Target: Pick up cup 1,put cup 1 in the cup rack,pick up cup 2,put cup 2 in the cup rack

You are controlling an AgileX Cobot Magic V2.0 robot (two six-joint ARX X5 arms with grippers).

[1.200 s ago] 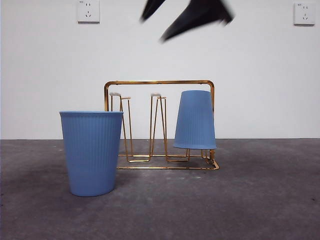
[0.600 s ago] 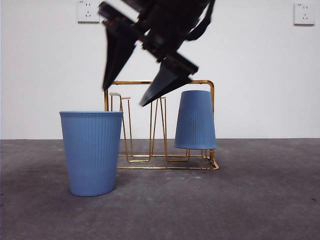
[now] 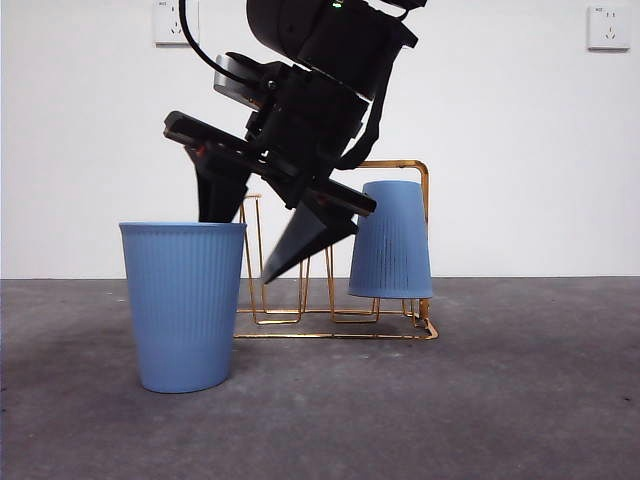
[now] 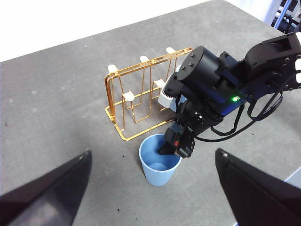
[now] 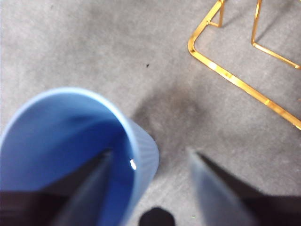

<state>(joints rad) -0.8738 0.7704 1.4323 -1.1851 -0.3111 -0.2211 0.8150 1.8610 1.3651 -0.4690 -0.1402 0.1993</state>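
Observation:
A blue ribbed cup (image 3: 390, 240) hangs upside down on the right-hand prongs of the gold wire cup rack (image 3: 320, 165). A second blue cup (image 3: 183, 305) stands upright on the grey table, in front and to the left of the rack (image 4: 115, 94). My right gripper (image 3: 245, 250) is open and straddles this cup's rim on the rack side. One jaw is inside the cup (image 5: 61, 141) and the other outside, not closed on the wall. My left gripper (image 4: 153, 152) is open, high above the table with nothing in it.
The rack's base corner (image 5: 235, 80) lies well away from the right gripper's outer jaw. Two wall sockets (image 3: 177, 22) (image 3: 609, 27) sit on the white wall behind. The table's edge (image 4: 263, 33) runs past the right arm.
The right arm has come down from the top of the front view to the upright cup, and its jaws now straddle the rim. Cups and rack have not moved.

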